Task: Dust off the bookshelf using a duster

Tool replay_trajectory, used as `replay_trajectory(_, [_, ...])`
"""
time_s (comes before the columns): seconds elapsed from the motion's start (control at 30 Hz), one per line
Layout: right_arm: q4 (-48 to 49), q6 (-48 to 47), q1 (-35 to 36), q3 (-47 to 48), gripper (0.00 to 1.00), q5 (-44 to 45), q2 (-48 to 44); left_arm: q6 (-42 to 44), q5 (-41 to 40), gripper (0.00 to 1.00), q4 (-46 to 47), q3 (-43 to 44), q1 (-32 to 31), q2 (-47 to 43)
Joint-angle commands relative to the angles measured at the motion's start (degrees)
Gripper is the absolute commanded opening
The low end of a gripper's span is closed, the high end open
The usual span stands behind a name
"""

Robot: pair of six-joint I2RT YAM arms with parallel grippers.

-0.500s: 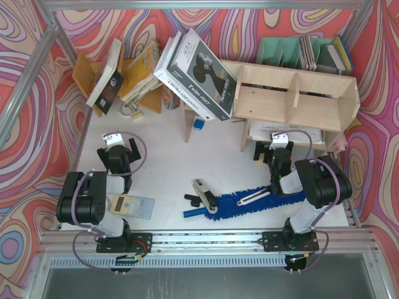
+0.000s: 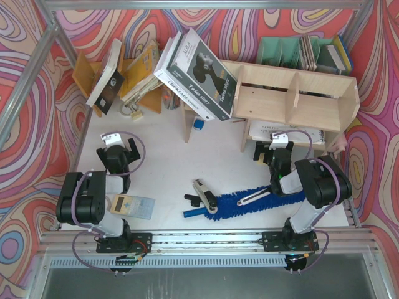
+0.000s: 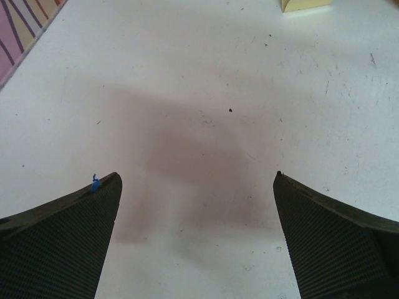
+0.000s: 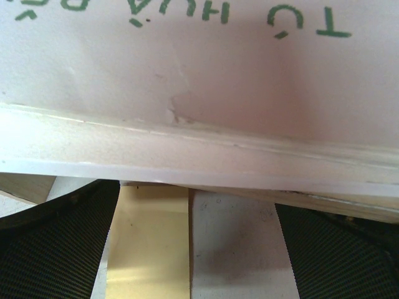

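The pale plywood bookshelf [image 2: 293, 99] stands at the back right, with a stack of papers [image 2: 283, 132] under it. The bright-blue duster [image 2: 249, 202] lies flat on the white table near the front edge. Its slim handle [image 2: 190, 212] points left and its fluffy end runs under the right arm. My right gripper [image 2: 273, 149] is open, just in front of the shelf's lower edge. In the right wrist view the right gripper [image 4: 196, 199] faces those white papers [image 4: 199, 75] with nothing between the fingers. My left gripper [image 2: 117, 146] is open over bare table at the left, and it [image 3: 196, 177] holds nothing.
Large books [image 2: 196, 75] lean against the shelf's left end. An orange-yellow book rack [image 2: 87, 71] stands at the back left, green file holders [image 2: 280, 50] behind the shelf. A black-and-silver tool [image 2: 204, 194] lies by the duster handle, a flat card [image 2: 132, 205] near the left arm.
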Motion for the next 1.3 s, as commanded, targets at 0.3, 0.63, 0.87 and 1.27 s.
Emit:
replay_trajectory(0.3, [2.8, -0.8, -0.5, 0.5, 0.99, 0.0, -0.7, -0.3, 8.1, 0.98, 4.7, -2.5, 2.4, -0.7])
replay_trajectory(0.63, [5.2, -2.0, -0.3, -1.7, 0.99, -1.6, -2.8, -1.0, 4.1, 0.98, 3.7, -5.7, 1.7, -8.5])
replay_trajectory(0.87, [-2.1, -2.3, 0.1, -0.3, 0.99, -1.7, -7.8, -0.2, -0.7, 0.98, -0.9, -5.7, -1.0, -12.8])
replay_trajectory(1.27, [-22.7, 3.9, 0.6, 0.0, 0.99, -0.8, -21.1, -1.5, -8.3, 0.98, -9.3, -5.2, -5.5, -24.0])
